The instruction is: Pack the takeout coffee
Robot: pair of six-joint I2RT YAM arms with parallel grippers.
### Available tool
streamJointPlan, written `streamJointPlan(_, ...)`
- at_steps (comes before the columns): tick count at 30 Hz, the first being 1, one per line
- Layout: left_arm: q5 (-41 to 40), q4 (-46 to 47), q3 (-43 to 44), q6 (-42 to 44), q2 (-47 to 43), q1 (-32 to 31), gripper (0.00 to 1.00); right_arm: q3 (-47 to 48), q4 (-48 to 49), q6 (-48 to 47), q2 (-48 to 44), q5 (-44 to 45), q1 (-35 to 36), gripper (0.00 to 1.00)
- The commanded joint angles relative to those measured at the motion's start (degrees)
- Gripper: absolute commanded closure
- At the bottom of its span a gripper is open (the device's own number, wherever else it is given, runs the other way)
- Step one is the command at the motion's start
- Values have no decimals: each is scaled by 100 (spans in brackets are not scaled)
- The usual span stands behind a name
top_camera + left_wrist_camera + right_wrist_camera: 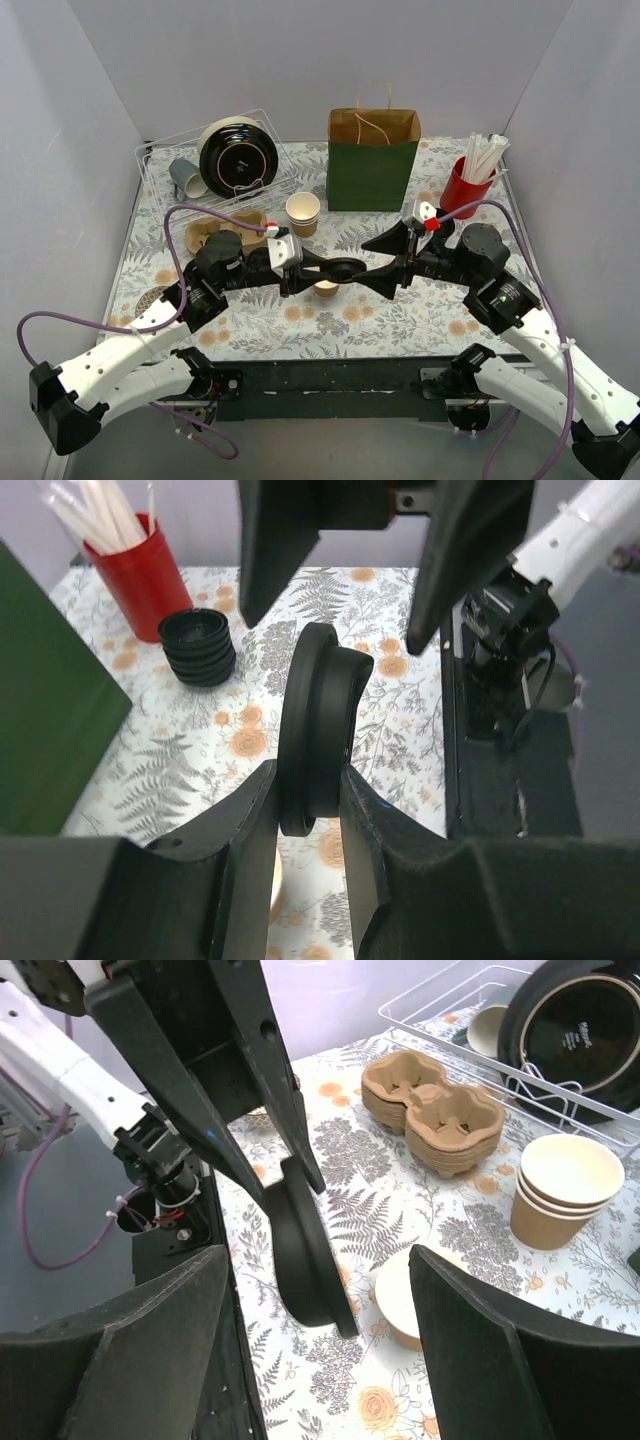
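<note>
My left gripper (310, 800) clamps a round black plastic sip lid (318, 710) on edge. My right gripper (366, 265) has its jaws apart either side of it. The small tan kraft-paper cup (326, 289) sits lidless beneath, mid-tabletop (440, 300). Lidding it, then loading the green-and-brown paper bag (373, 170) at the far edge, remain.

The tan cup (326, 288) stands upright and lidless at frame centre on the surface (400, 312). Its round black lid (345, 268) hangs on edge just above, pinched in the left hand (308, 800).
</note>
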Motion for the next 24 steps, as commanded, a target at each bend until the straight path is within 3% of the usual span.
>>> streamJointPlan(1, -883, 309, -79, -1604, -71, -15, 83, -148, 699, 130, -181, 404, 11, 18)
streamJointPlan(5, -1121, 493, -290, -2429, -282, -15, 83, -262, 690, 60, -67, 703, 11, 18)
streamJointPlan(9, -1130, 651, -457, -2721, -379, -15, 82, -236, 743, 104, 188, 730, 11, 18)
streamJointPlan(18, -1086, 845, -712, -2757, -467, -15, 83, -245, 892, 78, 540, 774, 19, 18)
streamJointPlan(24, -1103, 924, -738, -2827, -423, -15, 83, -298, 937, 157, 724, 493, 19, 27)
